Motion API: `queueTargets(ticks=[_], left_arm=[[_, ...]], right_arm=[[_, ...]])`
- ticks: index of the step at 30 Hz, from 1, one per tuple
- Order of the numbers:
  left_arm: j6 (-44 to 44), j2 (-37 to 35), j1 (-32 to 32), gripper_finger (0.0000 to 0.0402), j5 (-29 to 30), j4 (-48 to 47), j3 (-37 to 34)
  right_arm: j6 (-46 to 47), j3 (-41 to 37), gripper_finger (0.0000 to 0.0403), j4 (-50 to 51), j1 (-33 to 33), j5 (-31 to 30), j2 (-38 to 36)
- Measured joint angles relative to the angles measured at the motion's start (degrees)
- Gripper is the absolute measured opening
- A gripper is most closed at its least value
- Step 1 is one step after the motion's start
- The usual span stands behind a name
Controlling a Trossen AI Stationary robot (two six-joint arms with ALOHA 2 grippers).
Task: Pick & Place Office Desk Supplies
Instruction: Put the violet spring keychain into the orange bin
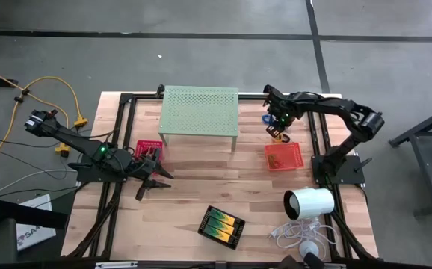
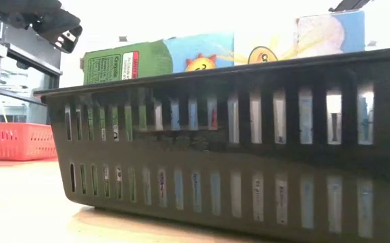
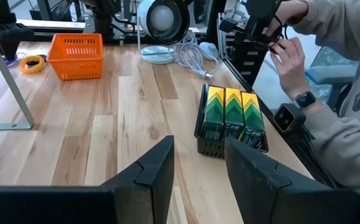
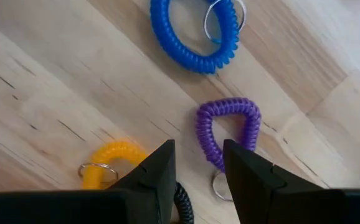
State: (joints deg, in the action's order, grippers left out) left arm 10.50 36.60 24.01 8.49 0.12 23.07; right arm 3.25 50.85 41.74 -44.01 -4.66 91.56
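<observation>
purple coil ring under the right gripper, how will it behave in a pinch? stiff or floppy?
Probably floppy: the purple coil ring already sags into a rounded triangle, not a circle. Likely light, and its ribbed coils should give the right gripper some bite. The metal ring at its end may dangle when lifted.

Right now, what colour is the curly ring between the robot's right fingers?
Purple; the right wrist view shows it best.

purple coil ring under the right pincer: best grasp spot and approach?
Take the purple coil ring from above, on the narrow lower end nearest the right pincer. It lies flat on the wood as a rounded triangle, so one finger can drop inside the loop and one outside, pinching a single side, clear of its small metal keyring.
</observation>
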Motion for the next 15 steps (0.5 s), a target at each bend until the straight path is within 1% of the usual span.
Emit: queueTargets(ticks=[7,15], left_arm=[[0.0,0.0,0.02,0.0136,0.02,0.0,0.0],[0.0,0.0,0.02,0.0136,0.04,0.0,0.0]], right_arm=[[-1.83,0.0,0.0121,-0.36,-0.79,-0.8,1.71],[-2.05,0.0,0.0121,-0.39,-1.19,-1.19,1.78]])
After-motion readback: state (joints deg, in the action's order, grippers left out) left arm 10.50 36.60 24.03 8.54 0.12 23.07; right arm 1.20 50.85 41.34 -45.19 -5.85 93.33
